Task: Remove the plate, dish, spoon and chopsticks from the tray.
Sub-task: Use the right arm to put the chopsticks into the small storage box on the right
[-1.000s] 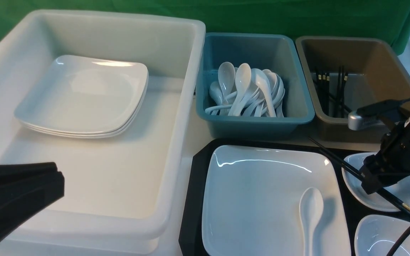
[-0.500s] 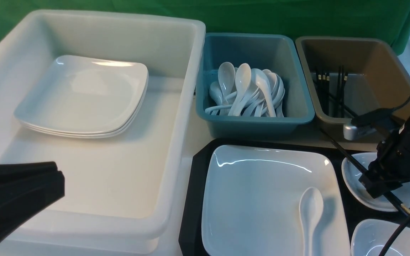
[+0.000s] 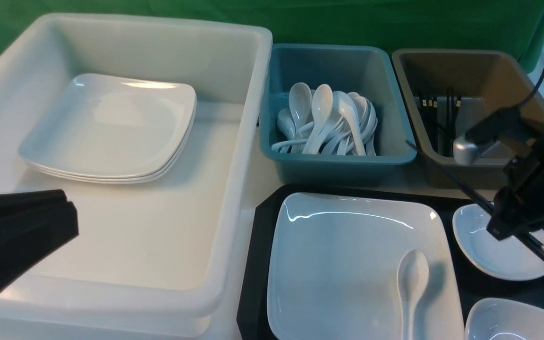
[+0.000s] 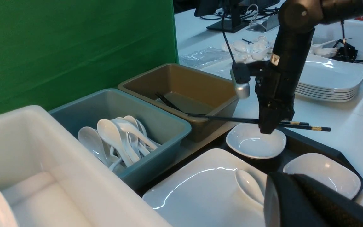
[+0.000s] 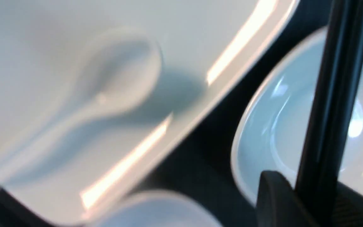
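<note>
Early stage, by the look of it: black long thin chopsticks with gold bands (image 3: 470, 191) are off the tray surface, pinched between the fingers of the black right gripper (image 3: 502, 231), held over the small dishes, not yet in a tub. Probably bound for the brown plastic tub (image 3: 531, 118), which already has black sticks in it. Left to do: large glossy white square plate (image 3: 338, 264) still on the black plastic tray (image 3: 253, 283); glossy white soup spoon (image 3: 412, 278) lying on that plate; small white squarish dish (image 3: 498, 250) and second small white squarish bowl (image 3: 517, 321), both on the tray. White tub (image 3: 234, 189) holds a plate stack (image 3: 111, 127), teal tub (image 3: 338, 159) a heap of white spoons (image 3: 321, 113); likely where plate and spoon go. Black left gripper (image 4: 295, 189) has fingers pressed together, nothing in them. View differences: left wrist view shows the gold-banded ends sticking out past the right gripper, plus another plate stack (image 4: 326, 78) on the table beyond the tray, absent from front view. Right wrist view gives the pinch up close, two sticks side by side, but no tubs. Front view shows the plate stack in the white tub well; left wrist view catches only a corner.
</note>
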`<state>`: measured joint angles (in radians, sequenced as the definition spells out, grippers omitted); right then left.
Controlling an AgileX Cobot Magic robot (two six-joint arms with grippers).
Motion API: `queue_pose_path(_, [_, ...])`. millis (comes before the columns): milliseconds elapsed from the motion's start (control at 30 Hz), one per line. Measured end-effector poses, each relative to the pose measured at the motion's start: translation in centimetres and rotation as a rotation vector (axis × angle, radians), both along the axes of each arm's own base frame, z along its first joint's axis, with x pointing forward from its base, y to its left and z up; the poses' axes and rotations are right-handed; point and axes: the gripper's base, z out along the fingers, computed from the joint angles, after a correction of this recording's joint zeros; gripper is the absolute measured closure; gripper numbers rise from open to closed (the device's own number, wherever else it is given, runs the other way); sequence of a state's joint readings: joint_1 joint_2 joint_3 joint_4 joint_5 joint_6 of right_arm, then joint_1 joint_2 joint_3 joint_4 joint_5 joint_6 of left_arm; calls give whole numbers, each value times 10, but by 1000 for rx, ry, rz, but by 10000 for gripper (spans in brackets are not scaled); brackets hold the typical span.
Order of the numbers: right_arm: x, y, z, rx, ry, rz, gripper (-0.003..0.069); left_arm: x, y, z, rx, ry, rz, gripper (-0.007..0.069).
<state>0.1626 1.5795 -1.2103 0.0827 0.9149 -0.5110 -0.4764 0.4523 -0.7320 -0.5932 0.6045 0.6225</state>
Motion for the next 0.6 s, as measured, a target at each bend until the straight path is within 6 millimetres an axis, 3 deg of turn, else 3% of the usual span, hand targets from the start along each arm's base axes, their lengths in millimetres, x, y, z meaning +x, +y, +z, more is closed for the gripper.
queue_pose_path(33, [0, 1, 2, 6, -10, -7, 525, 0, 0, 0, 0, 0, 0, 603])
queue_pose_path(100, [21, 4, 40, 129, -192, -168, 525, 1, 1, 2, -16, -21, 14, 603])
queue_pose_path(200, [45, -3, 58, 242, -283, -289, 525, 3, 2, 6, -43, -51, 39, 603])
queue_pose_path(300, [90, -22, 72, 403, -374, -434, 525, 5, 4, 11, -76, -89, 69, 603])
queue_pose_path(333, [93, -26, 72, 410, -382, -448, 525, 5, 4, 11, -76, -89, 69, 603])
queue_pose_path(367, [113, -38, 72, 461, -407, -500, 525, 6, 4, 12, -85, -99, 78, 603])
queue_pose_path(533, [170, -70, 28, 531, -453, -690, 524, 6, 5, 13, -89, -106, 83, 603])
queue_pose_path(567, [170, -70, 28, 532, -453, -693, 523, 6, 5, 13, -89, -106, 83, 603])
queue_pose_path(600, [179, -73, 14, 534, -456, -723, 491, 6, 5, 13, -90, -106, 82, 603])
